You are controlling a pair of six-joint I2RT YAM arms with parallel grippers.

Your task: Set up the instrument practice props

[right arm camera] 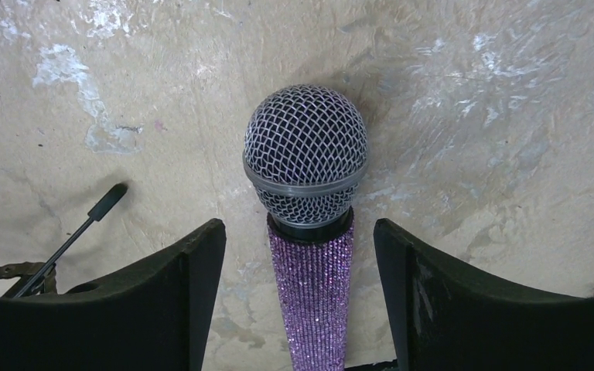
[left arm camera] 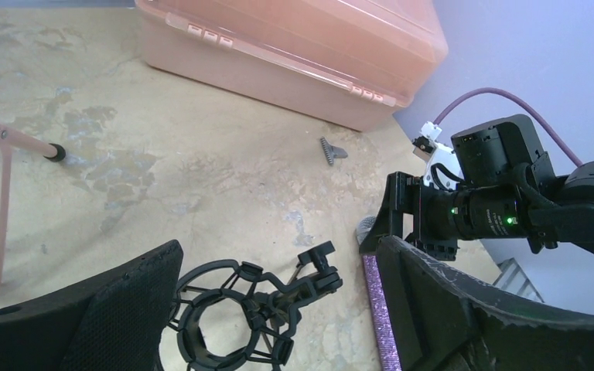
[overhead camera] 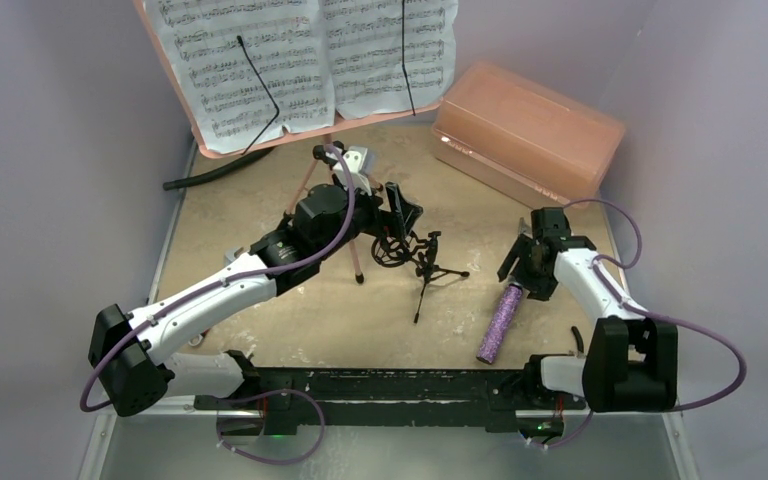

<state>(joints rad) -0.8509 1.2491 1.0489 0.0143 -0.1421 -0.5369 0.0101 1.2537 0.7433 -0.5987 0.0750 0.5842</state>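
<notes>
Done: the music stand (overhead camera: 290, 137) stands on its legs at 11 o'clock on the tabletop (overhead camera: 360, 320), with the sheet-music pages (overhead camera: 300, 55) spread on its desk under two black clips.
Half done: the mic stand (overhead camera: 425, 265) is at the centre, apparently on its tripod legs, and its ring mount (left arm camera: 220, 325) is empty.
Left to do: the microphone (overhead camera: 501, 322) lies flat at 4 o'clock, well apart from the ring. By my reading it has to be lifted and seated there.
Left arm: stretched from 7 o'clock toward the centre, its wrist bent over the mic stand.
Left tool (overhead camera: 403, 212): spread wide, holding nothing, with the ring mount low between the fingers and not pinched.
Right arm: folded at 4 o'clock, forearm reaching toward 12, wrist tipped down over the microphone's head end.
Right tool (overhead camera: 520, 272): wide apart and straddling the glitter handle just below the mesh head (right arm camera: 307, 154), with a gap on both sides, so nothing is gripped yet.
</notes>
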